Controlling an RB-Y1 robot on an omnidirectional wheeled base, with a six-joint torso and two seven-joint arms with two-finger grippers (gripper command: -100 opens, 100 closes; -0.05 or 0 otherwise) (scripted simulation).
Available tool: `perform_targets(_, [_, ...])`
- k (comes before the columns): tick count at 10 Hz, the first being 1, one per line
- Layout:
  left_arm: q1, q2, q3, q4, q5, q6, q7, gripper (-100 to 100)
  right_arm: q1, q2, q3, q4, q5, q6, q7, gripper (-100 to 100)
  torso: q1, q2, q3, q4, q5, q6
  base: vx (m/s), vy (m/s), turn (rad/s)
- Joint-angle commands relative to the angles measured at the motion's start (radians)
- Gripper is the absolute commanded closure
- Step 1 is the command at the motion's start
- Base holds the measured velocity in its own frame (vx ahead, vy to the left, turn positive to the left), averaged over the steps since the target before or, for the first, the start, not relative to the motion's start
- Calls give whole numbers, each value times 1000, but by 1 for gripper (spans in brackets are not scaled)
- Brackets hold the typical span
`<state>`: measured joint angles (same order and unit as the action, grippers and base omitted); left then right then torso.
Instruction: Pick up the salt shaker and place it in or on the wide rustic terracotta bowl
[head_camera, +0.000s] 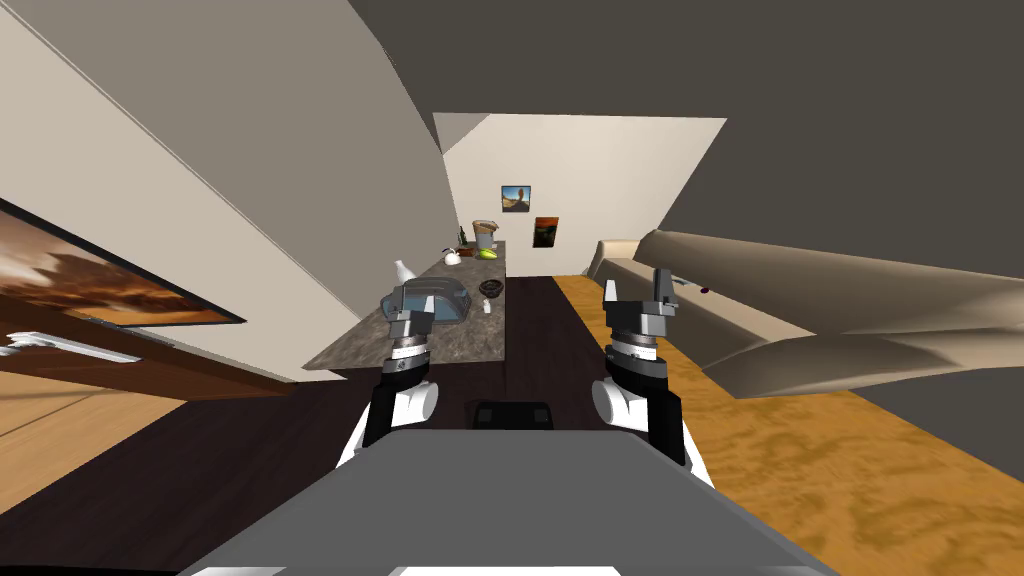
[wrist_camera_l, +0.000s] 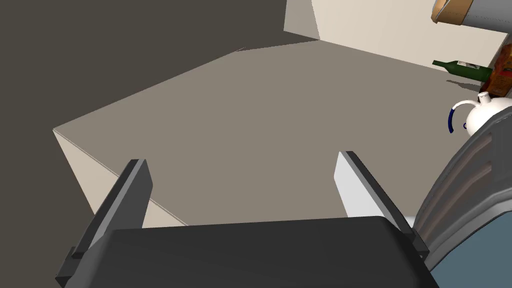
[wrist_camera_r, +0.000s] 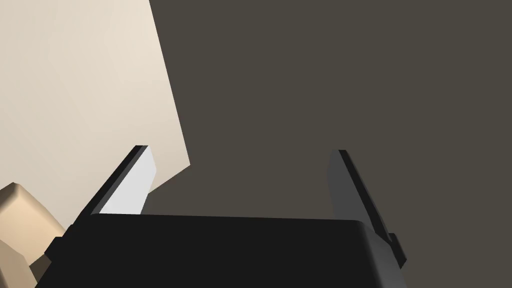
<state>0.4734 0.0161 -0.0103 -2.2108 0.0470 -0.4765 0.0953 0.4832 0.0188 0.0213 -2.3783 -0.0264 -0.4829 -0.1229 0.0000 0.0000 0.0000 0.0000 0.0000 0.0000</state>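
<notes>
A small white salt shaker (head_camera: 487, 307) stands near the right edge of a long grey stone counter (head_camera: 470, 340). Just beyond it sits a dark round bowl (head_camera: 491, 288). My left gripper (head_camera: 413, 322) is raised over the counter's near end, open and holding nothing, in front of a grey-blue toaster (head_camera: 432, 298). In the left wrist view the left gripper (wrist_camera_l: 245, 185) has its fingers wide apart, with the toaster (wrist_camera_l: 470, 190) beside one finger. My right gripper (head_camera: 637, 293) is held up over the floor to the right of the counter, open and holding nothing; the right gripper (wrist_camera_r: 237, 180) faces a wall.
Farther along the counter are a white vase (head_camera: 403, 270), a white teapot (head_camera: 453, 258), a green bottle (wrist_camera_l: 462, 69), a yellow-green item (head_camera: 487, 254) and a tall grey container (head_camera: 485, 233). A beige sofa (head_camera: 800, 310) lines the right side. Dark floor runs between them.
</notes>
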Motion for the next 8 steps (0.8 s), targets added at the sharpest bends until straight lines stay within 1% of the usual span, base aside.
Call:
perform_targets(1, [-1, 34, 4, 0, 7, 16, 7, -100, 0, 0, 0, 0, 0, 0, 0, 0, 0, 0, 0, 0, 0, 0, 5, -24, 36])
perform_targets(3, [-2, 75, 11, 0, 22, 51, 24, -100, 0, 0, 0, 0, 0, 0, 0, 0, -2, -1, 0, 0, -1, 0, 12, -64, 63])
perform_targets(5, [-4, 103, 23, 1, 44, 104, 50, -100, 0, 0, 0, 0, 0, 0, 0, 0, -6, -2, -1, 0, -1, 0, 30, -114, 94])
perform_targets(6, [-5, 113, 30, 1, 57, 130, 65, -100, 0, 0, 0, 0, 0, 0, 0, 0, -8, -2, -1, 0, -2, 0, 4, -142, 97])
perform_targets(7, [-5, 113, 30, 1, 57, 136, 65, -100, 0, 0, 0, 0, 0, 0, 0, 0, -9, -1, -1, 0, -2, 0, 3, -103, 50])
perform_targets(8, [-7, 120, 37, 1, 72, 171, 81, -100, 0, 0, 0, 0, 0, 0, 0, 0, -7, -1, 0, 0, -2, 0, 17, -96, 73])
